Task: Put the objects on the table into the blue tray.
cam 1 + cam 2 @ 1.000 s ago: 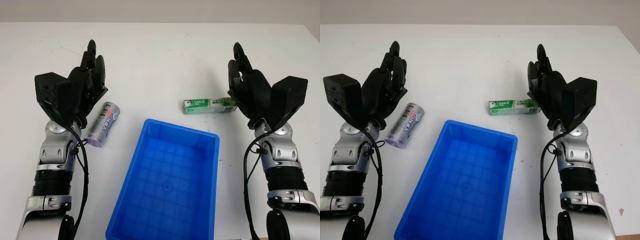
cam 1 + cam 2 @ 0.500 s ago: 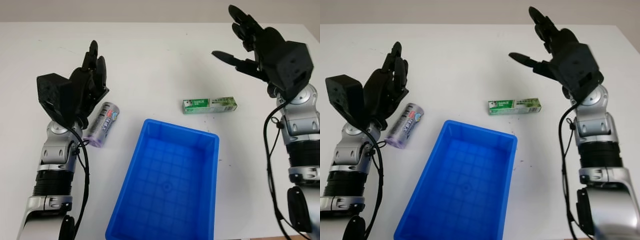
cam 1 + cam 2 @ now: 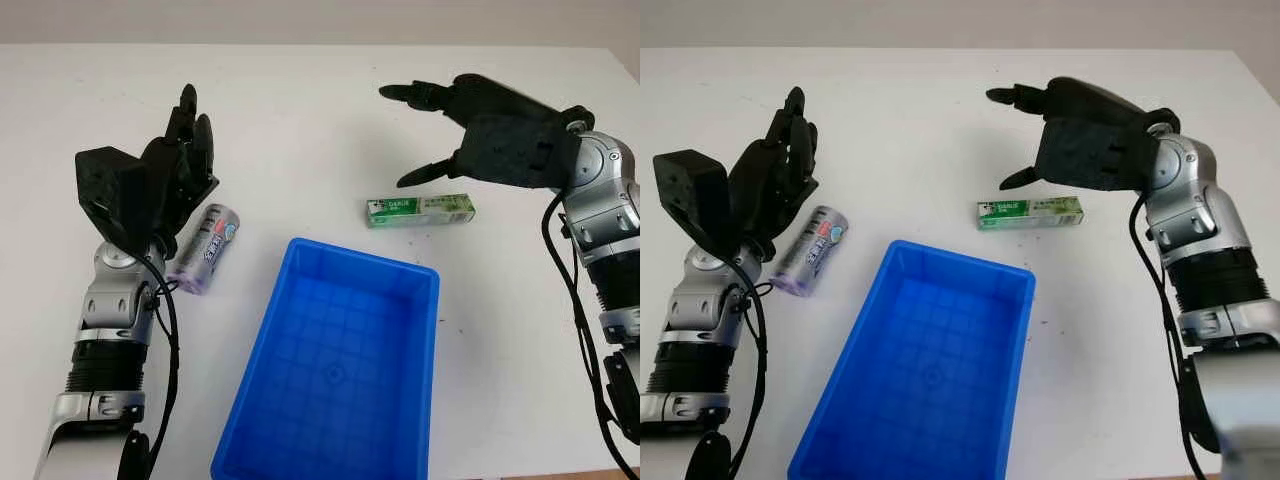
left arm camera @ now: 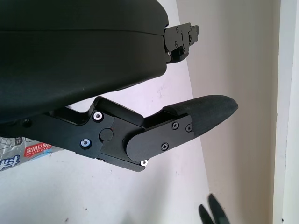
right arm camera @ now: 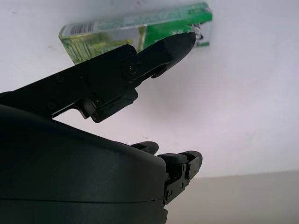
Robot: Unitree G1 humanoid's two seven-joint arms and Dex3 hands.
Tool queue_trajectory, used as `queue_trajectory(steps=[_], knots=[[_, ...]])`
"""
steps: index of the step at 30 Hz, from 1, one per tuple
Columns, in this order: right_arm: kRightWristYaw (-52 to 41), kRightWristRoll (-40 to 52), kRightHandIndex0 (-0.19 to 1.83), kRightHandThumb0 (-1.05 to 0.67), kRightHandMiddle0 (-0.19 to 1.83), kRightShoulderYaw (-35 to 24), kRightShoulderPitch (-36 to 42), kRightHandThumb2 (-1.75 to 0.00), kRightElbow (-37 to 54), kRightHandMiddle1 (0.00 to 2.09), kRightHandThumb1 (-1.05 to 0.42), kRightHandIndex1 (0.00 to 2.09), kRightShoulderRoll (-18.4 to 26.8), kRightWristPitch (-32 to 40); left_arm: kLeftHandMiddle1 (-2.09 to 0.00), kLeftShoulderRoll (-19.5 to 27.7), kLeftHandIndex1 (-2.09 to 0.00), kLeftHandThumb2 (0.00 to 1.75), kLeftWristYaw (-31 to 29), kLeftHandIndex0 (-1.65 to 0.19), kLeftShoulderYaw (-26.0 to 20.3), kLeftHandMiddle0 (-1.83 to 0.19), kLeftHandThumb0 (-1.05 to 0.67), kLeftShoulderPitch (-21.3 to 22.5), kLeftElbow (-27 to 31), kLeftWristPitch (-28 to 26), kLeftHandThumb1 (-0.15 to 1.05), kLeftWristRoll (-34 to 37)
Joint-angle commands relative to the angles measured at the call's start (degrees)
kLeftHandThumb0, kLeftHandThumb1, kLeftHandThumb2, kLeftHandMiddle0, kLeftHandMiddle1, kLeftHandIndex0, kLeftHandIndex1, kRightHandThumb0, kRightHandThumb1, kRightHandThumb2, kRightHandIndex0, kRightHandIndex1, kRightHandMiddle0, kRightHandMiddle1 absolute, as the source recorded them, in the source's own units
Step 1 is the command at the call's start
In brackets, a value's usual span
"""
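A blue tray [image 3: 330,375] stands at the table's front middle with nothing in it. Just beyond its far right corner lies a long green box [image 3: 419,210], also in the right wrist view as the green box [image 5: 135,28]. My right hand [image 3: 470,135] hovers open above and behind that box, palm turned down, holding nothing. Left of the tray lies a purple-capped silver tube [image 3: 206,248] on its side. My left hand [image 3: 160,185] stays raised and open just left of the tube, apart from it.
The white table [image 3: 300,120] stretches wide behind the objects. Its far edge meets a grey wall.
My right hand has swung from beside the green box, turned palm-down and moved left over it. The left hand and both objects have stayed put.
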State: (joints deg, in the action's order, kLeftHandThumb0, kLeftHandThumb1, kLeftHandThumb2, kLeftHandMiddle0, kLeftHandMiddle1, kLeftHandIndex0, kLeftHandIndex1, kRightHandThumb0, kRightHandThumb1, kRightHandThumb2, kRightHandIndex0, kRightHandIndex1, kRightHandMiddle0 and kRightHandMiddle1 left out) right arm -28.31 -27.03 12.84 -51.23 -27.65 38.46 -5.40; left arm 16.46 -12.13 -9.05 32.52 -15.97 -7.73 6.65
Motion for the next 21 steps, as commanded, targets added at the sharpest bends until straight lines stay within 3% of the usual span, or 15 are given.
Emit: queue_trajectory(steps=[1, 2, 3, 4, 8, 10, 14, 18, 21], knots=[[0.4, -0.5, 0.34, -0.57, 0.26, 0.3, 0.4, -0.05, 0.2, 0.16, -0.82, 0.19, 0.7, -1.0, 0.0, 0.4, 0.0, 0.81, -0.1, 0.19, 0.1, 0.19, -0.74, -0.5, 0.9, 0.3, 1.05, -0.1], [0.5, -0.4, 0.28, -0.57, 0.28, 0.3, 0.7, -0.05, 0.2, 0.15, -0.81, 0.44, 0.6, -1.3, 0.0, 0.4, 0.0, 0.81, -0.2, 0.19, 0.1, 0.19, -0.73, -0.5, 0.9, 0.4, 1.05, -0.1], [0.3, -0.4, 0.04, -0.56, 0.3, 0.3, 0.9, -0.05, 0.2, 0.13, -0.8, 0.97, 0.5, -1.2, 0.0, 0.5, 0.0, 0.81, -0.3, 0.19, 0.0, 0.19, -0.73, -0.5, 0.9, 0.3, 1.05, 0.0], [-0.1, -0.4, -0.07, -0.56, 0.3, 0.4, 1.0, -0.05, -0.1, 0.11, -0.8, 1.13, 0.5, -1.6, 0.0, 0.6, 0.0, 0.81, -0.4, 0.19, 0.1, 0.19, -0.73, -0.5, 0.9, 0.3, 1.05, 0.0], [-1.8, -1.5, 0.11, -0.56, 0.3, 1.7, 1.7, -0.05, 0.1, 0.06, -0.83, 0.43, 0.7, -1.2, 0.0, 0.6, 0.0, 0.8, -0.4, 0.19, 0.0, 0.19, -0.74, -0.4, 0.9, -0.1, 1.05, -0.1], [-2.0, -2.0, 0.18, -0.55, 0.31, 2.0, 2.3, -0.05, 0.7, 0.07, -0.83, 0.37, 0.6, -0.5, 0.0, 0.6, 0.0, 0.8, -0.5, 0.19, 0.0, 0.19, -0.74, -0.4, 1.0, -0.3, 1.05, 0.1], [-2.8, -2.2, 0.29, -0.54, 0.35, 2.2, 3.5, -0.05, 1.6, 0.08, -0.83, 0.4, 0.6, 0.2, 0.0, 0.6, 0.0, 0.8, -0.4, 0.19, -0.1, 0.19, -0.74, -0.4, 0.9, -0.2, 1.05, 0.1], [-4.1, -2.7, 0.13, -0.55, 0.39, 2.4, 5.0, -0.06, 3.5, 0.08, -0.84, 0.75, 1.4, 0.3, 0.0, 0.6, 0.0, 0.79, -0.2, 0.19, -0.2, 0.19, -0.74, -0.4, 0.9, -0.1, 1.05, 0.0], [-5.1, -3.2, 0.1, -0.56, 0.4, 2.3, 6.4, -0.06, 5.1, 0.09, -0.85, 0.82, 2.4, -0.6, 0.0, 0.7, 0.0, 0.79, -0.4, 0.19, -0.3, 0.19, -0.74, -0.3, 0.8, -0.2, 1.05, 0.2]])
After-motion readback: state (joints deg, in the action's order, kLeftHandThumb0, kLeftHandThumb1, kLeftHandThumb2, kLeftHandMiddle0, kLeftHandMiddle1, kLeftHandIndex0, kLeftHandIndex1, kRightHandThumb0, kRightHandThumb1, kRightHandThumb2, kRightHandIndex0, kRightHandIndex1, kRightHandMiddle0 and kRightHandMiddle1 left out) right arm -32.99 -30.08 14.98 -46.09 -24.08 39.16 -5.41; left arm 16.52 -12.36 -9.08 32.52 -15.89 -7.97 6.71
